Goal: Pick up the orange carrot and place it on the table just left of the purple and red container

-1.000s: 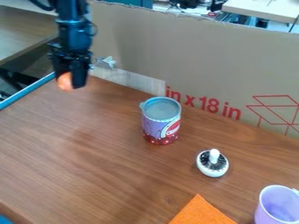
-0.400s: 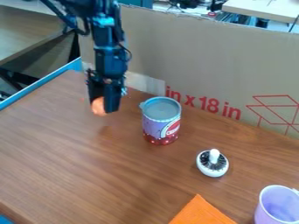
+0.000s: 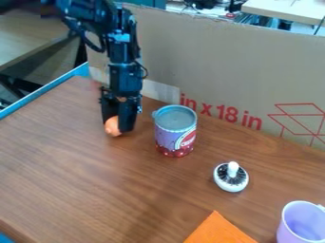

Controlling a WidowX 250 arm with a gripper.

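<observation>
Hanging over the back left of the wooden table, the black gripper (image 3: pixel 119 126) is shut on an orange, rounded object (image 3: pixel 113 126), whose lower end shows below and between the fingers. Just right of the gripper, apart from it, stands a purple and red can (image 3: pixel 174 135) with a grey lid. Farther right and nearer the camera is a small white round object (image 3: pixel 231 184) with a dark bristly top and a white knob. An orange cloth (image 3: pixel 219 230) lies at the front edge, and a light purple cup (image 3: pixel 302 223) stands upright in the front right corner.
A cardboard wall (image 3: pixel 234 66) with red print runs along the back of the table (image 3: pixel 95 185). A blue edge strip (image 3: pixel 41 92) borders the left side, and something blue shows at the bottom left corner.
The gripper has moved right and down, toward the can, carrying the orange object with it. The can, bristly object, cloth and cup have stayed where they were.
</observation>
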